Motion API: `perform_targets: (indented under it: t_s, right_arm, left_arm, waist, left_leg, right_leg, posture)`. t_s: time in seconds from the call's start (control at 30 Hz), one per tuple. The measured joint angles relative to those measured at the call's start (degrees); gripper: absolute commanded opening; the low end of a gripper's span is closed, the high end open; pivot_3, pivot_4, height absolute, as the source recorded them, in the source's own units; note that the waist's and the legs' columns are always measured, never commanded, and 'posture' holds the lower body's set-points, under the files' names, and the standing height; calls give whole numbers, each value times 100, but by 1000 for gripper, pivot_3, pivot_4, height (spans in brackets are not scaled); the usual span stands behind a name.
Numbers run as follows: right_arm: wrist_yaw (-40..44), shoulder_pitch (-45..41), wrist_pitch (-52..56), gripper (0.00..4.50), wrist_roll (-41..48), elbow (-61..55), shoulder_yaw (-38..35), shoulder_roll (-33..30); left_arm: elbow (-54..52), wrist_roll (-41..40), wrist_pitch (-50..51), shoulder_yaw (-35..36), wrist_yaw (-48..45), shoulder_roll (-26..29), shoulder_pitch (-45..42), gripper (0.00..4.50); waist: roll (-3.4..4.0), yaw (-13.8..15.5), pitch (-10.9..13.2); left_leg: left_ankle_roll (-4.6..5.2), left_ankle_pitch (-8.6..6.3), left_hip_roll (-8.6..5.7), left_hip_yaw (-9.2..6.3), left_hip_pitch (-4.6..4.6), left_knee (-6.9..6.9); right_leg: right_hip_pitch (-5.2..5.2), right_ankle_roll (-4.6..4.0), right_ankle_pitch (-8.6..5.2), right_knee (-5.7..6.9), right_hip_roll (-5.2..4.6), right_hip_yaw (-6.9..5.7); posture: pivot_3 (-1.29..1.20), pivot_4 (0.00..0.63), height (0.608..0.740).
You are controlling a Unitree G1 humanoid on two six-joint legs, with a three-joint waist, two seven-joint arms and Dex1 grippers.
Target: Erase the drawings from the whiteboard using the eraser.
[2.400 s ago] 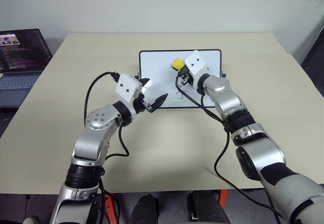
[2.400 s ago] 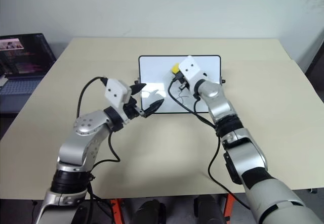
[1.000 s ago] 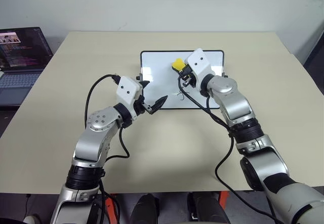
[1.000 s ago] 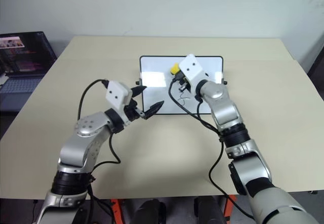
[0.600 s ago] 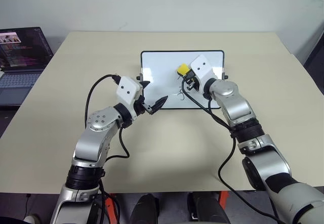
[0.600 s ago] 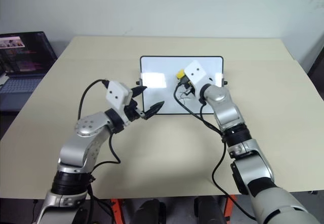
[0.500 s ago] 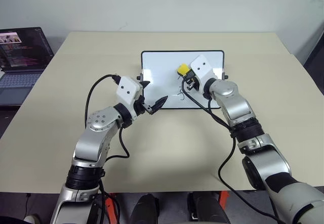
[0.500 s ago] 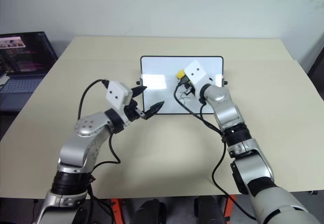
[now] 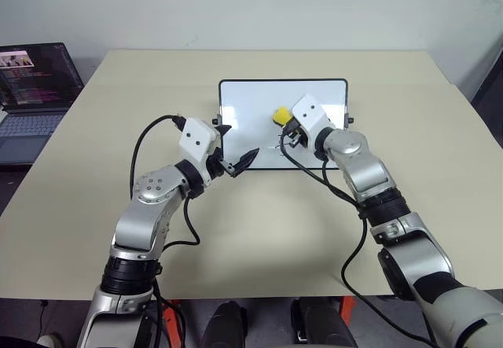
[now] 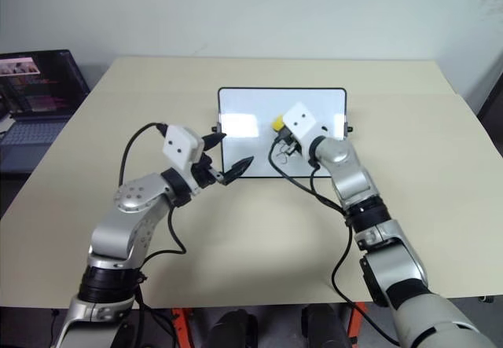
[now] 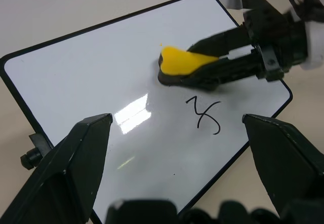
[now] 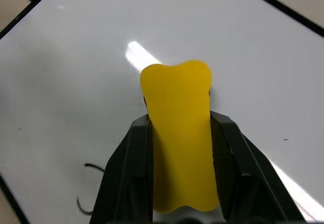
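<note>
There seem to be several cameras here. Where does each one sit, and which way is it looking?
Head views: two eyes, looking forward and down at the whiteboard on the table; both arms show.
Left wrist view: along the open left gripper, facing the drawings.
Right wrist view: along the right gripper, shut on the eraser.
Shared: whiteboard and eraser.

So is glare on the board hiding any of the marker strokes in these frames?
No: in the left wrist view a bright patch on the whiteboard lies beside the drawings, not over them; in the right wrist view streaks flank the eraser; in the right eye view a wide reflection covers the board's left part.
</note>
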Motion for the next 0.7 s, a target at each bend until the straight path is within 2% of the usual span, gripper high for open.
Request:
perform_targets:
  t_s: [0.7]
  right_arm:
    - [187, 192, 429, 1192, -9, -489, 97, -1]
  left_arm:
    - [-19, -1, -3, -3, 71, -8, 53, 4500]
  waist:
    - [0, 4, 0]
  left_leg:
    - [0, 0, 0, -2, 0, 0]
  right_leg:
    - [1, 0, 0, -2, 0, -2]
  posture:
    - [0, 150, 740]
